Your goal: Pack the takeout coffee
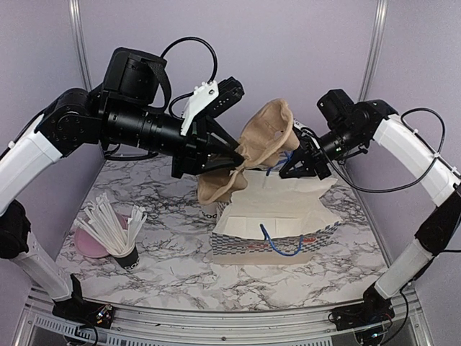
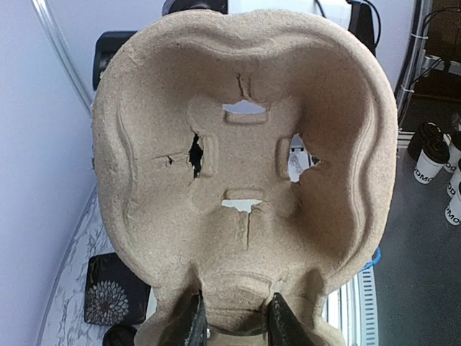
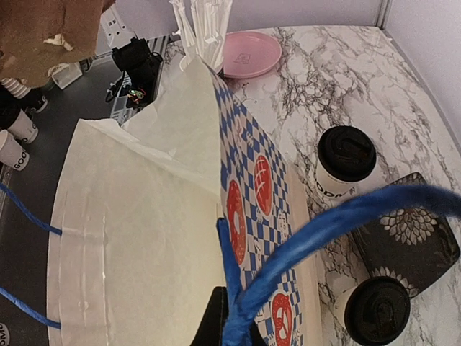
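Right wrist view: two small white paper cups with black plastic lids (image 3: 346,167) stand upright on the marble bench (image 3: 346,65). The second cup (image 3: 376,311) sits at lower right, and both are just beyond the checkered wall of one white paper bag (image 3: 130,238). The right pincer (image 3: 229,326) is clamped on the bag's blue cord handle (image 3: 324,231). The left pincer (image 2: 234,324) is clamped on one brown moulded-pulp tray (image 2: 245,166) raised above the bag, and is judged the nearer arm.

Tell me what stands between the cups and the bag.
Nothing visible does: both cups stand beside the bag's checkered side. But the left gripper holds the cardboard tray, the right gripper the bag's blue handle.
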You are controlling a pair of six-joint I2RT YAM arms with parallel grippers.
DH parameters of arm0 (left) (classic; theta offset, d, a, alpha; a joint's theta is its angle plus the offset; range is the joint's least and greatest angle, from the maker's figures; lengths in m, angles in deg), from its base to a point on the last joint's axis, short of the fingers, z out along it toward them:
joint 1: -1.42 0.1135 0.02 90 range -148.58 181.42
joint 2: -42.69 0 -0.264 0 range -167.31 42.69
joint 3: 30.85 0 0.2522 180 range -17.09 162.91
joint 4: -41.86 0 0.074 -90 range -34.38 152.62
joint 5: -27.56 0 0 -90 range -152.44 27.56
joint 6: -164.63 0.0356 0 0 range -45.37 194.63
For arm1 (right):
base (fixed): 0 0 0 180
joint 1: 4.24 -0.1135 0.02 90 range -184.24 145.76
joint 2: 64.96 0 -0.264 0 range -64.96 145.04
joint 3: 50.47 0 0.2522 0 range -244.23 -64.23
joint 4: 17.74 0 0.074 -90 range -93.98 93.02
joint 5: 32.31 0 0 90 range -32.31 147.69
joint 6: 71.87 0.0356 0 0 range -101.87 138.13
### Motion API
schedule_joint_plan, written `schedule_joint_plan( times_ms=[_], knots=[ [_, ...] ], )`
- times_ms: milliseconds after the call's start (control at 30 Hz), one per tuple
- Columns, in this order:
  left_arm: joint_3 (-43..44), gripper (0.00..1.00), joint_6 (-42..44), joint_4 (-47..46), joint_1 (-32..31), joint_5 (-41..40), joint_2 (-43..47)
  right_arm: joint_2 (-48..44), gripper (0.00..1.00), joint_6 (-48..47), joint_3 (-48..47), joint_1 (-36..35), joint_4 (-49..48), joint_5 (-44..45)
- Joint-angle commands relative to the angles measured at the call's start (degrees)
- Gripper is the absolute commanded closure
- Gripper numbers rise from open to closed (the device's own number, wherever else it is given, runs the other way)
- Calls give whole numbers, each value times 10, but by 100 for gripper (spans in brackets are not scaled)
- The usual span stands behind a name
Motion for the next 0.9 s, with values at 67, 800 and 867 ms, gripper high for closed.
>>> schedule_joint_plan(
  times_ms=[67, 800, 867],
  knots=[
    [11, 72, 22, -115, -13, 83, -44, 18, 100, -11, -25, -16, 28, -63],
    [-76, 73, 42, -93, -32, -19, -116, 64, 68, -24, -65, -34, 63, -45],
    [-91, 73, 41, -85, -32, -32, -109, 66, 58, -27, -83, -26, 65, -46]
  ],
)
